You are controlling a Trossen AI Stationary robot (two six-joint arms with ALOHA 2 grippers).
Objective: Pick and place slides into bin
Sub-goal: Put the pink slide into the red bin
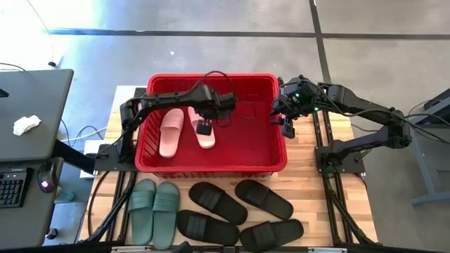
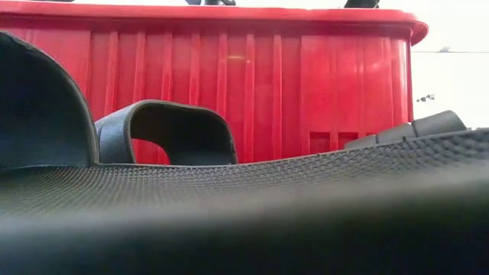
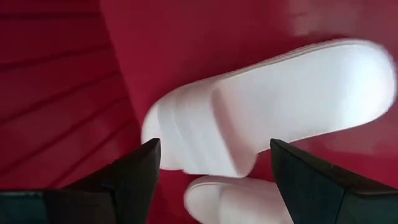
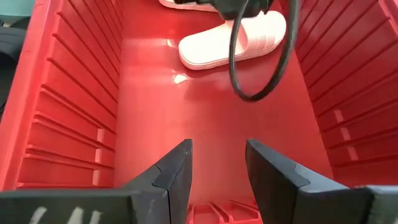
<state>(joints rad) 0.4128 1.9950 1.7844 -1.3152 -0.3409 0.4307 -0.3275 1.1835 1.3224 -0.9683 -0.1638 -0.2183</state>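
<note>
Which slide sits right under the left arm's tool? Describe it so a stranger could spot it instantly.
Find the big red bin in the middle of the wooden table. Two pale pink slides lie inside at its left; take the right-hand one, angled, with the open left tool right above it. The green and black slides all lie outside the bin.

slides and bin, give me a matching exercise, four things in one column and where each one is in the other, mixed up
Things:
1. pink slides
2. green slides
3. black slides
4. left gripper

Places:
A. on the wooden table, by the bin's left front corner
B. over the bin, fingers open above a pink slide
C. lying inside the red bin
D. on the wooden table, in front of the bin's middle and right

Pairs: 1-C, 2-A, 3-D, 4-B
</note>
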